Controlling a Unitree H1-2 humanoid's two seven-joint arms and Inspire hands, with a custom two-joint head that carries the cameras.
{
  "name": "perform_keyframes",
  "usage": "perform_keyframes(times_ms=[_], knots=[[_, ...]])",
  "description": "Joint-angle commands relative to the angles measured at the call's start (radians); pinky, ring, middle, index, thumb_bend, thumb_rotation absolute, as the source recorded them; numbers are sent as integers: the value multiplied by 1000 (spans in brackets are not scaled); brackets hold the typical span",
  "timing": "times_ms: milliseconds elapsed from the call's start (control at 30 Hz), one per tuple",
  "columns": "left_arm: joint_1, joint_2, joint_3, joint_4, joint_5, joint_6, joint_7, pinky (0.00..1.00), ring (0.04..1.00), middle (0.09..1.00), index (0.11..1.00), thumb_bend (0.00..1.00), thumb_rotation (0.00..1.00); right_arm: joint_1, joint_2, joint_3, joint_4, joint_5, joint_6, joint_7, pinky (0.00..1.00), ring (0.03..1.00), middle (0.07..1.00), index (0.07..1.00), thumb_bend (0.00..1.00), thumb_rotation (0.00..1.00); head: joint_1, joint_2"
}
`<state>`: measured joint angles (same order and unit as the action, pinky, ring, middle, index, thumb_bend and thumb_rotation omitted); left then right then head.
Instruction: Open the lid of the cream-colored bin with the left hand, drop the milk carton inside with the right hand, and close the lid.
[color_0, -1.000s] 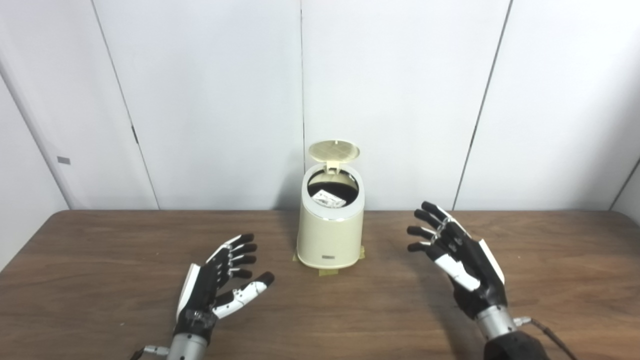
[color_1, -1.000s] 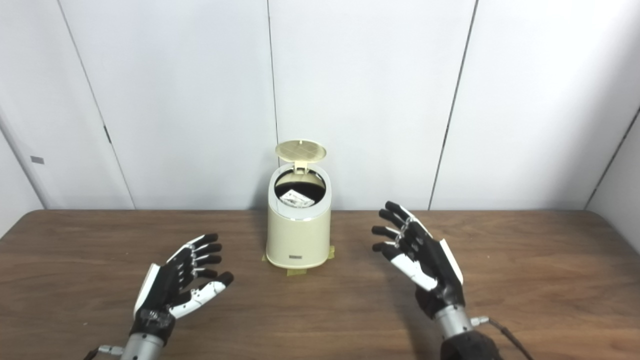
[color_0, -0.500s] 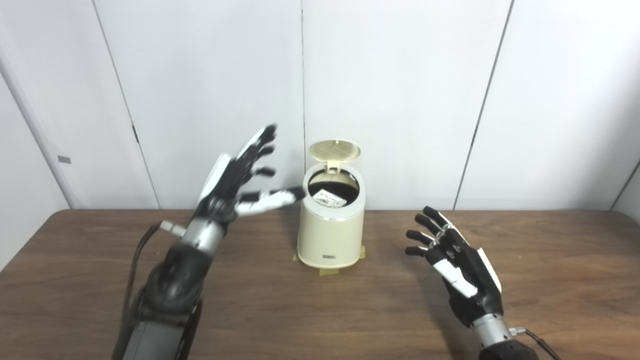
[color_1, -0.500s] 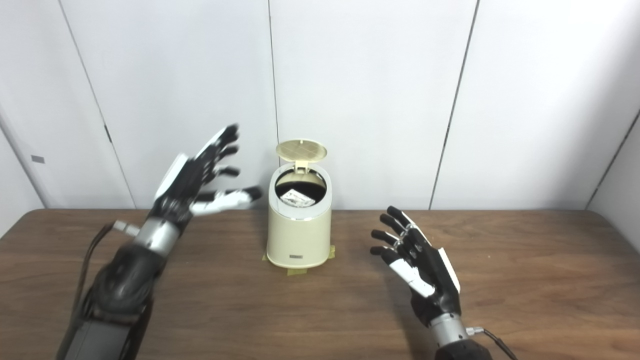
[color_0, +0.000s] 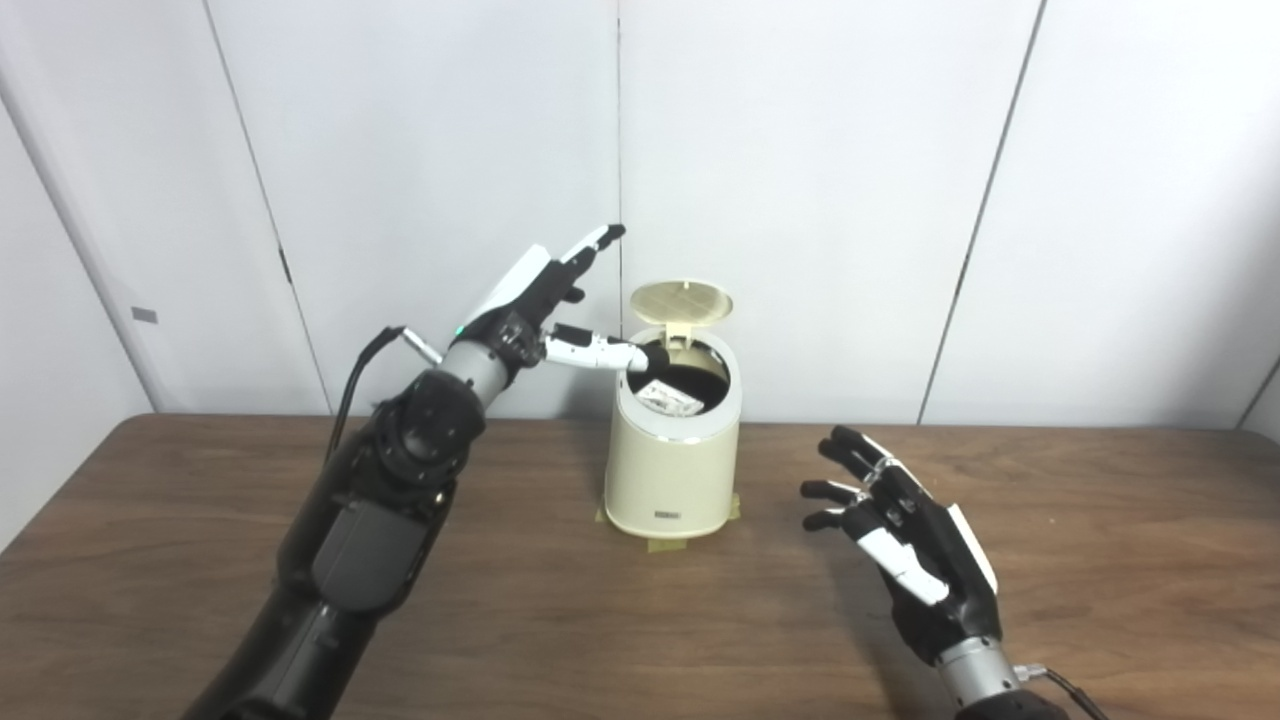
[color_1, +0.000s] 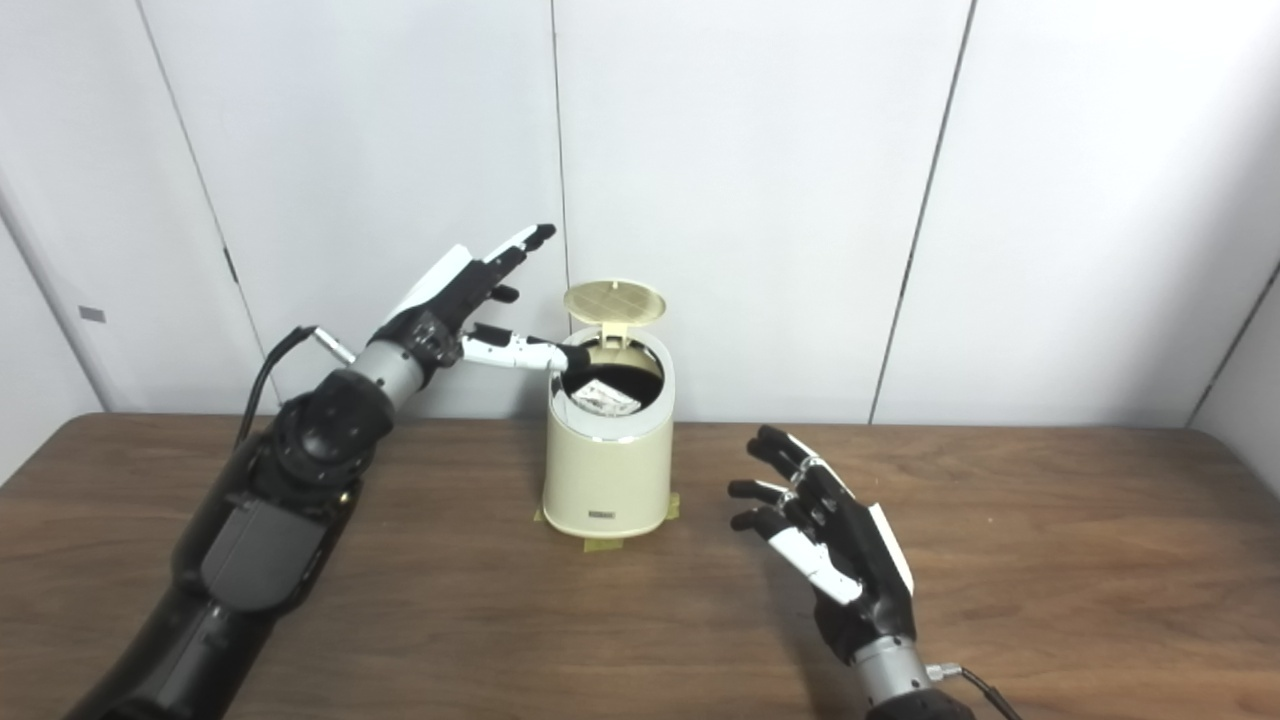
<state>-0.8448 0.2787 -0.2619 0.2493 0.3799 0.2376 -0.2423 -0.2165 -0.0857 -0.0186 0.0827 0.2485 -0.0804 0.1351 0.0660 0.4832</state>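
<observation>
Left arm raised and stretched forward and up, wrist high. Left hand empty, fingers straight and spread, pointing up and ahead; thumb out sideways to the right. Right hand low, palm turned inward to the left, holding nothing, fingers apart and slightly curled, wrist below at the bottom edge.
</observation>
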Motion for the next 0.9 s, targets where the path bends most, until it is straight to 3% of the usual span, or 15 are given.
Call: perform_keyframes(times_ms=[0,167,233,300,633,867], knots=[[-78,13,-18,-2,36,-57,5,864,977,979,951,952,365,-27,-4,3,-36,-19,-33,12,502,636,793,782,694,463,-1,1],[-96,32,-78,15,115,-94,-8,799,946,920,879,944,357,-23,0,4,-53,-28,-8,10,508,618,785,769,711,475,-2,2],[-97,39,-92,10,132,-99,-23,817,960,906,864,945,345,-23,0,7,-53,-33,-6,11,513,614,783,765,719,483,-3,2],[-96,48,-104,-1,148,-110,-43,953,990,885,841,955,341,-25,-2,10,-48,-38,-8,15,508,615,790,771,714,500,-3,2],[-84,64,-95,-48,134,-144,-121,1000,1000,863,817,1000,373,-32,14,10,-37,-37,6,16,490,617,784,771,733,497,-8,5],[-74,87,-96,-76,154,-163,-154,1000,1000,862,826,969,373,-33,25,8,-42,-35,17,13,476,608,778,760,748,482,-14,12]])
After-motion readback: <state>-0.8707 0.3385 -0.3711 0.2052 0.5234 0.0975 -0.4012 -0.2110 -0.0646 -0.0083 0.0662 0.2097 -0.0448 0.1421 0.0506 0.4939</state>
